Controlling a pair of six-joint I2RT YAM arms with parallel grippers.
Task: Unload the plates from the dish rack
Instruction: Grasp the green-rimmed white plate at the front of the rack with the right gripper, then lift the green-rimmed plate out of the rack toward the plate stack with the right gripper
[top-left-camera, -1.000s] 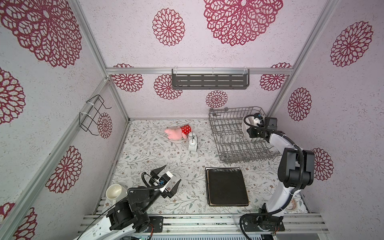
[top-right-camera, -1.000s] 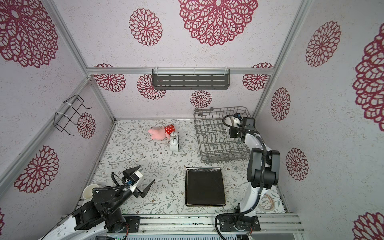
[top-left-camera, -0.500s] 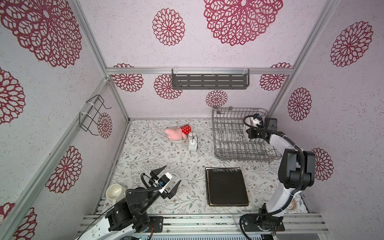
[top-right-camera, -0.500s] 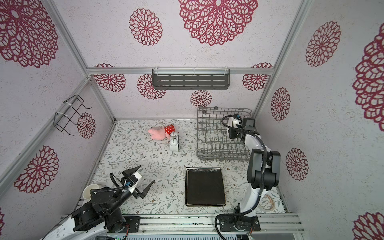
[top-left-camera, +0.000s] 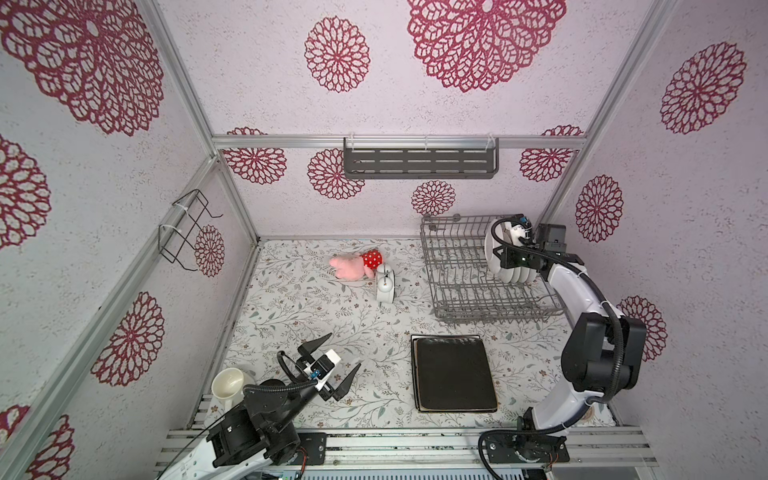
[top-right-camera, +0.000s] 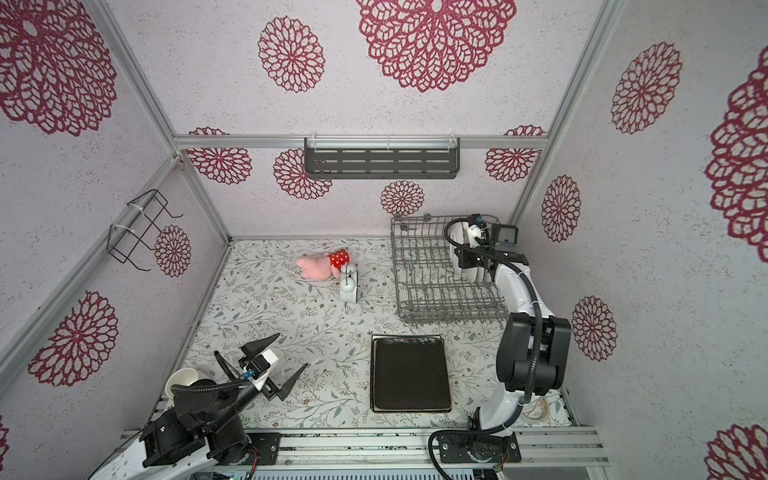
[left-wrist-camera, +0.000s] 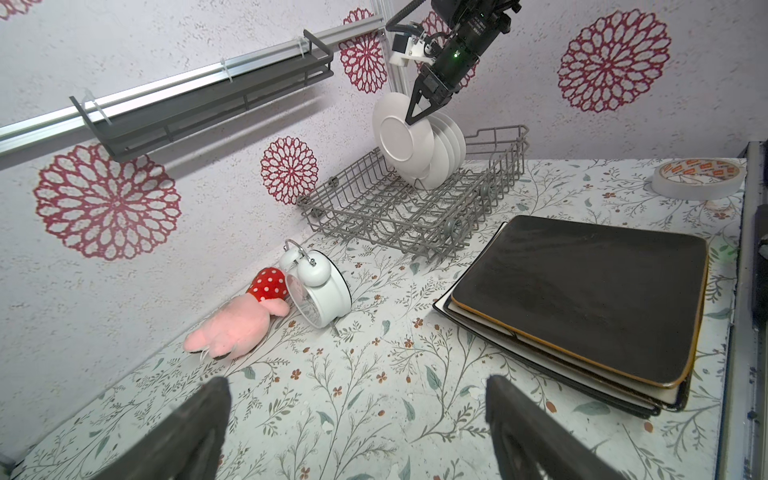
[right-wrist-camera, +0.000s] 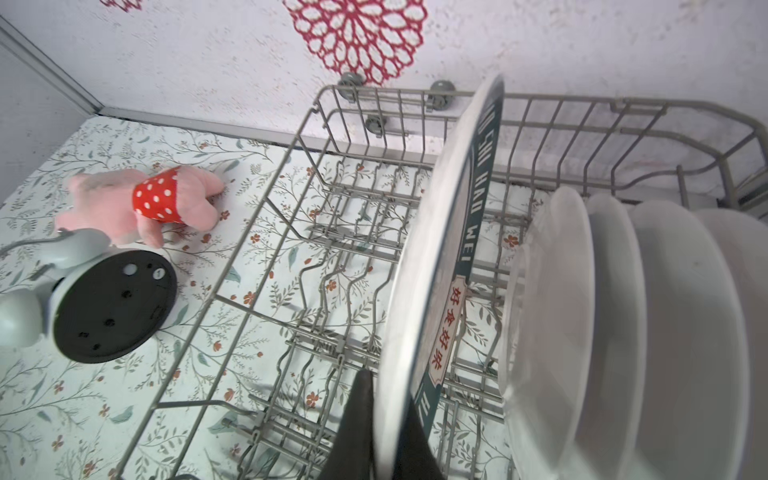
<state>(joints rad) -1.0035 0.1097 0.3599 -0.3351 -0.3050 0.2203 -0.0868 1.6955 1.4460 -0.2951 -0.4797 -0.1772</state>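
Observation:
The grey wire dish rack (top-left-camera: 457, 270) (top-right-camera: 424, 270) (left-wrist-camera: 374, 199) (right-wrist-camera: 332, 166) stands at the back right. My right gripper (top-left-camera: 504, 258) (left-wrist-camera: 410, 119) (right-wrist-camera: 388, 415) is shut on the rim of a round white plate (top-left-camera: 490, 249) (top-right-camera: 453, 239) (left-wrist-camera: 399, 133) (right-wrist-camera: 436, 232) with a printed face. That plate stands a little higher than several more round white plates (top-left-camera: 517, 274) (left-wrist-camera: 449, 145) (right-wrist-camera: 623, 332) upright behind it. A stack of rectangular plates (top-left-camera: 455, 372) (top-right-camera: 409, 374) (left-wrist-camera: 582, 291), dark one on top, lies in front of the rack. My left gripper (top-left-camera: 345, 349) (top-right-camera: 293, 349) (left-wrist-camera: 357, 399) hangs open and empty at the front left.
A white alarm clock (top-left-camera: 385, 284) and a pink plush toy (top-left-camera: 353, 266) lie left of the rack. A white mug (top-left-camera: 227, 382) sits at the front left corner, a tape roll (left-wrist-camera: 698, 176) at the front right. A grey shelf (top-left-camera: 419, 162) and black wire holder (top-left-camera: 187, 228) hang on the walls.
My right gripper has closed onto the round plate's rim. The rack, askew a second ago, now sits straighter. My left gripper has shifted slightly and stays open.

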